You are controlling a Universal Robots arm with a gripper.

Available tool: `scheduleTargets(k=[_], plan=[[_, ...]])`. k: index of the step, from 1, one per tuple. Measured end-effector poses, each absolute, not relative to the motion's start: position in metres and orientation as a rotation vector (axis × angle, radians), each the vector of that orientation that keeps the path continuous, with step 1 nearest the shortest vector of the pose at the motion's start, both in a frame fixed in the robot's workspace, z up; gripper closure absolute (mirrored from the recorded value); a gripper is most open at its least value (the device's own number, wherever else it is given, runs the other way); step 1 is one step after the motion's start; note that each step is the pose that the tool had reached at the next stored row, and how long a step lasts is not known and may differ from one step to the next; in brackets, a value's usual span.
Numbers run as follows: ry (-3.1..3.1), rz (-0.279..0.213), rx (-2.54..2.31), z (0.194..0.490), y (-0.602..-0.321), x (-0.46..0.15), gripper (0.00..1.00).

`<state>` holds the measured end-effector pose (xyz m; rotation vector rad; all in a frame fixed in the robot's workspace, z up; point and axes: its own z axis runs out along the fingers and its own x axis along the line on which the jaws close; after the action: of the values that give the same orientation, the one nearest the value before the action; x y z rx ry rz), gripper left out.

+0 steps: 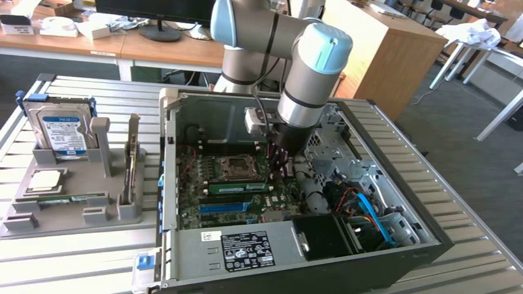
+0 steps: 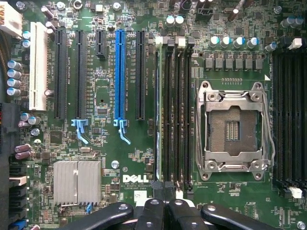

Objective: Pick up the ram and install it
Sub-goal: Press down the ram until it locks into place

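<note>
Standing on edge in the memory slot nearest the expansion slots, the ram [image 2: 157,120] is seen in the wrist view as a thin pale line. The three black slots beside it, toward the processor socket [image 2: 232,127], are left unfilled. In the exterior view its green face [image 1: 237,187] is found between the socket and the blue expansion slot [image 2: 120,72].

The gripper [image 2: 163,207] is lowered inside the open computer case [image 1: 408,202], with its black fingers [image 2: 151,211] pressed together just over one end of the ram. Whether that end is actually touched or pinched cannot be told. In the exterior view the gripper [image 1: 276,175] is placed near the middle of the motherboard. The drive cage and the blue cables are kept on the exterior view's right, and the case wall stands well apart on its left.

Open board is left around the ram on the expansion-slot side. A finned silver heatsink [image 2: 76,182] is set apart toward the board's edge.

Outside the case, on the slatted table [image 1: 73,257], a grey holder [image 1: 16,223] is seen carrying a blue-labelled hard drive [image 1: 61,131] upright and a square silver processor chip [image 1: 45,179] lying flat.
</note>
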<state>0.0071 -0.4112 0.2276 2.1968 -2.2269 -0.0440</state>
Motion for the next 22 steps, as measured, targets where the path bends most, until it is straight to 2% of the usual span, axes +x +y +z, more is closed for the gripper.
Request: scheduleTargets(k=[22], plan=[[-2.227,-0.044,2.197,0.2246,-0.4112,0.0071,0.90]])
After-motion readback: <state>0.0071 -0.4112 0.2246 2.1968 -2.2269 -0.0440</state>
